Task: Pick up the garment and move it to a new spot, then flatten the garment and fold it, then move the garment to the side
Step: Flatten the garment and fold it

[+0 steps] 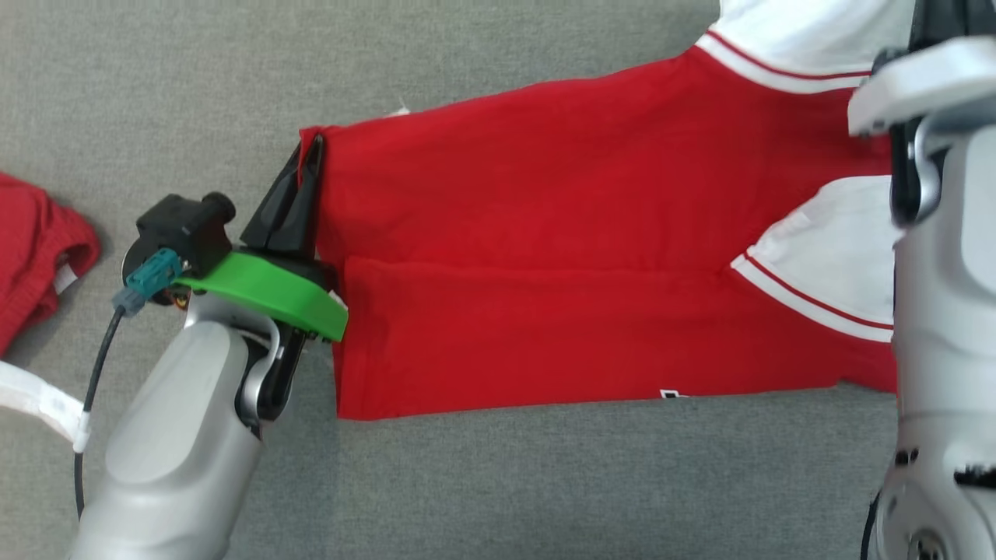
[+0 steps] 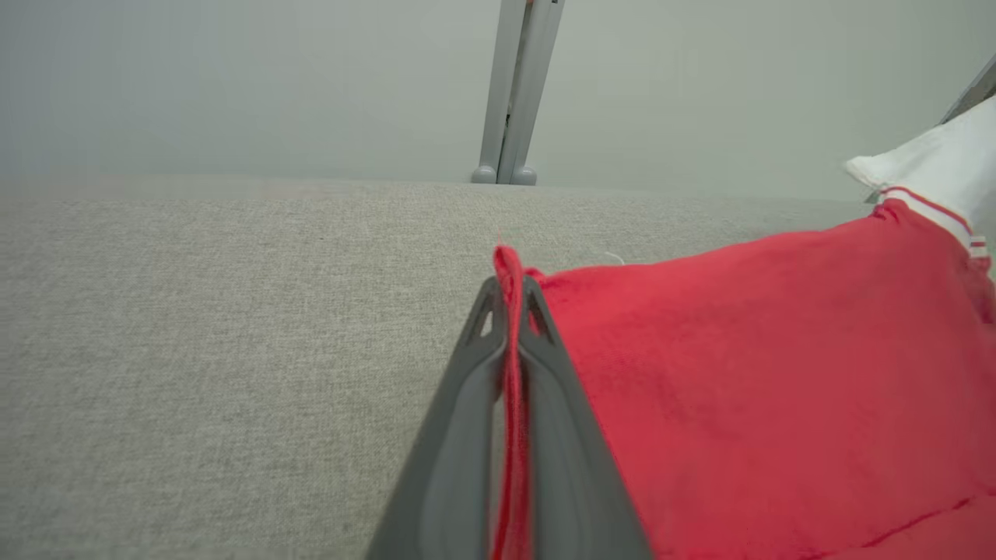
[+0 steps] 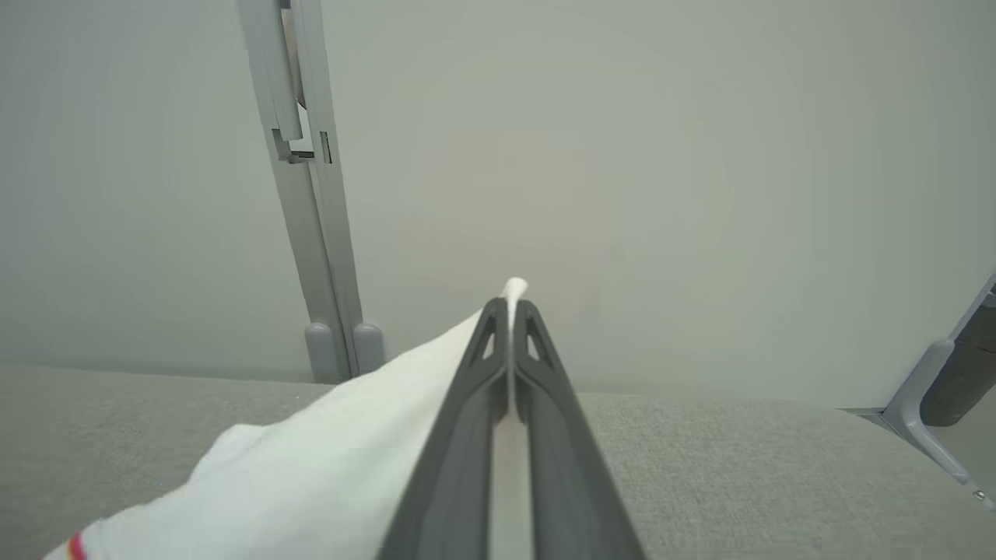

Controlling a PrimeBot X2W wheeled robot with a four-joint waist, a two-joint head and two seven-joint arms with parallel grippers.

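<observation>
The garment (image 1: 560, 233) is a red shirt with white, red-striped sleeves, spread across the grey surface with a lengthwise fold line. My left gripper (image 1: 310, 152) is shut on the red hem corner at the garment's left end; in the left wrist view the red edge (image 2: 510, 327) runs pinched between the dark fingers (image 2: 467, 435). My right gripper (image 3: 510, 307) is shut on white sleeve cloth (image 3: 327, 459), which drapes down to the left of its fingers. In the head view the right arm (image 1: 941, 272) stands over the garment's right end and hides the gripper there.
Another red garment (image 1: 35, 249) with a white label lies bunched at the left edge of the grey fabric surface (image 1: 545, 482). A white band (image 1: 39, 400) sits at the lower left. Grey metal posts (image 2: 517, 85) stand beyond the surface's far edge.
</observation>
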